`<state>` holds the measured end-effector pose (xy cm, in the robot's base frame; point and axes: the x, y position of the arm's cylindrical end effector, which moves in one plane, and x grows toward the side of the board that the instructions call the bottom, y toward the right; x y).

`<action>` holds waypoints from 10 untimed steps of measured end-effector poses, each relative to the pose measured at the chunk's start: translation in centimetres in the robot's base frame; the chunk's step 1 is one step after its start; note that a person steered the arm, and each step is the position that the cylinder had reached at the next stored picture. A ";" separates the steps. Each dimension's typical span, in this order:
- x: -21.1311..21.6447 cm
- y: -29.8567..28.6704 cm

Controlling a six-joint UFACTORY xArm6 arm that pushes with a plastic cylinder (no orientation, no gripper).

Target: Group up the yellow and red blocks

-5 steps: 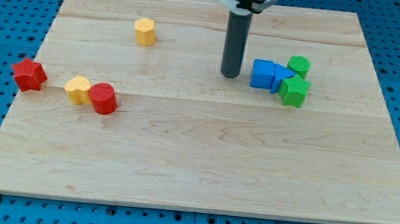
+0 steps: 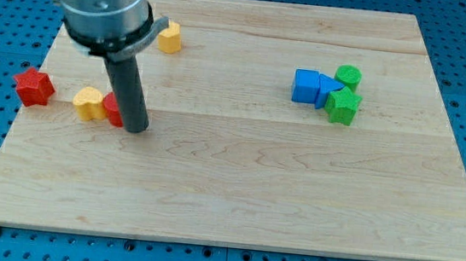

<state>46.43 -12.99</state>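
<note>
My tip (image 2: 136,127) rests on the board just right of the red cylinder (image 2: 112,110), whose right side the rod hides. The red cylinder touches a yellow heart-shaped block (image 2: 88,103) on its left. A red star-shaped block (image 2: 33,86) lies further left, near the board's left edge. A yellow hexagonal block (image 2: 171,37) sits near the view's top, partly behind the arm's body.
A cluster sits at the view's right: a blue cube (image 2: 306,85), a blue triangular block (image 2: 329,91), a green cylinder (image 2: 349,76) and a green star-shaped block (image 2: 342,107). The wooden board (image 2: 236,182) lies on a blue perforated table.
The rod has moved from the board's upper middle, beside the blue blocks, down and left to the red cylinder's right side. The red cylinder and the yellow heart-shaped block have shifted slightly left; the other blocks have not visibly moved.
</note>
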 end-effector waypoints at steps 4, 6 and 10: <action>0.5 -6.8; -2.7 -0.6; -6.9 0.7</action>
<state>39.53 -12.29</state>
